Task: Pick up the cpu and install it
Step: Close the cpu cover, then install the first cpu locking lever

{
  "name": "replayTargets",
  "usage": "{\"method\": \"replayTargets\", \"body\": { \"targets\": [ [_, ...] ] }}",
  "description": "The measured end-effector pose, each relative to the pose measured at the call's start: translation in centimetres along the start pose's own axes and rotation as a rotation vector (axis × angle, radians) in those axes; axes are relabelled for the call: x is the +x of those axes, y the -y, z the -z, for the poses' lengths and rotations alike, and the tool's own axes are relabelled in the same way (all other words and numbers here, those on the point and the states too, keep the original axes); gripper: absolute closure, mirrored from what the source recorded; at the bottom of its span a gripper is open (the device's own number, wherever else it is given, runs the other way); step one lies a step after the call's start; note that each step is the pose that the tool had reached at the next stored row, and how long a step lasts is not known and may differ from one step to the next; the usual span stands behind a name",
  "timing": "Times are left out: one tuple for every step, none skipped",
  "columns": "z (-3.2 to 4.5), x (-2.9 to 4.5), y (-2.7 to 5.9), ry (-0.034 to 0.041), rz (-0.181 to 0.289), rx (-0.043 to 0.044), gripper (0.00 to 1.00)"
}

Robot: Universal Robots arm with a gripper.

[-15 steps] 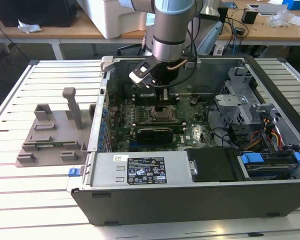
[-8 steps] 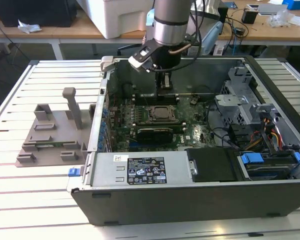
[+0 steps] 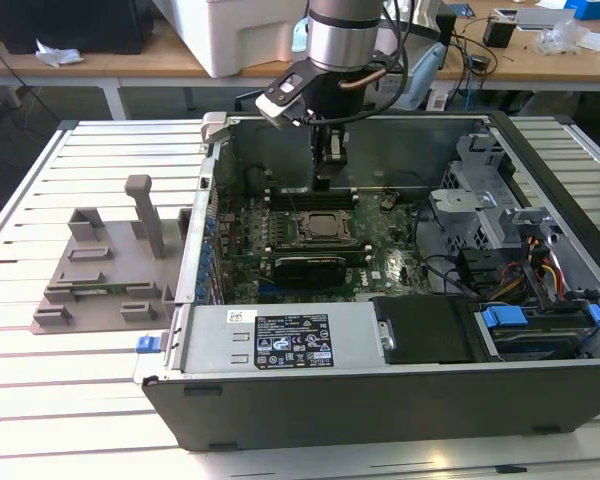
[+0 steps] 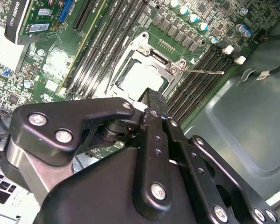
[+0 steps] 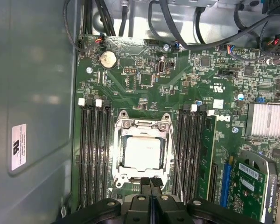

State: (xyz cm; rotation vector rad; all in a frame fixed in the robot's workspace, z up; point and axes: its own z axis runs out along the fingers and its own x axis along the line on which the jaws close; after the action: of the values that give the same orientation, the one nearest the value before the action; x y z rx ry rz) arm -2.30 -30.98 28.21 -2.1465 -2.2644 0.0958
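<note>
The arm's gripper (image 3: 327,180) hangs low inside the open computer case (image 3: 380,400), its two black fingers pressed together with nothing between them. In the exterior view it sits at about twelve o'clock from the socket (image 3: 325,228), near its far edge.

The cpu (image 5: 142,151) is not in the gripper. It lies flat in the socket, silvery top up, ringed by the metal frame (image 5: 122,125). In both wrist views the closed fingertips (image 5: 149,181) hover just beside one edge of that frame, and the second wrist view shows the cpu (image 4: 140,79) just past the finger ends (image 4: 151,95).

A thin wire lever (image 5: 175,163) runs along one side of the socket, and rows of memory slots (image 5: 95,154) flank it. In the exterior view a black card (image 3: 305,265) lies at six o'clock from the socket, and a grey plastic fixture (image 3: 100,270) stands on the slatted table (image 3: 80,400) at nine o'clock from the case.
</note>
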Motion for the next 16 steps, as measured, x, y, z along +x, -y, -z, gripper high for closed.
{"method": "replayTargets", "body": {
  "targets": [
    [0.00, 0.00, 0.00, 0.0001, 0.000, 0.0000, 0.89],
    [0.00, 0.00, 0.00, 0.0000, 0.000, 0.0001, 0.89],
    [0.00, 0.00, 0.00, 0.0000, 0.000, 0.0000, 0.89],
    [0.00, 0.00, 0.00, 0.0000, 0.000, 0.0000, 0.89],
    [0.00, 0.00, 0.00, 0.0000, 0.001, -0.0001, 0.89],
    [0.01, 0.00, 0.00, 0.0014, 0.021, -0.0004, 0.89],
    [0.01, 0.00, 0.00, 0.0036, 0.060, -0.0015, 0.89],
    [0.01, 0.00, 0.00, 0.0051, 0.086, -0.0023, 0.89],
    [0.01, 0.00, 0.00, 0.0063, 0.106, -0.0029, 0.89],
    [0.01, 0.00, 0.00, 0.0088, 0.150, -0.0041, 0.89],
    [0.01, 0.00, 0.00, 0.0098, 0.166, -0.0046, 0.89],
    [0.01, 0.00, 0.00, 0.0121, 0.206, -0.0057, 0.89],
    [0.01, 0.00, 0.00, 0.0139, 0.238, -0.0066, 0.89],
    [0.01, 0.00, 0.00, 0.0151, 0.257, -0.0072, 0.89],
    [0.01, 0.00, 0.00, 0.0163, 0.278, -0.0076, 0.89],
    [0.01, 0.00, 0.00, 0.0179, 0.306, -0.0085, 0.89]
  ]
}}
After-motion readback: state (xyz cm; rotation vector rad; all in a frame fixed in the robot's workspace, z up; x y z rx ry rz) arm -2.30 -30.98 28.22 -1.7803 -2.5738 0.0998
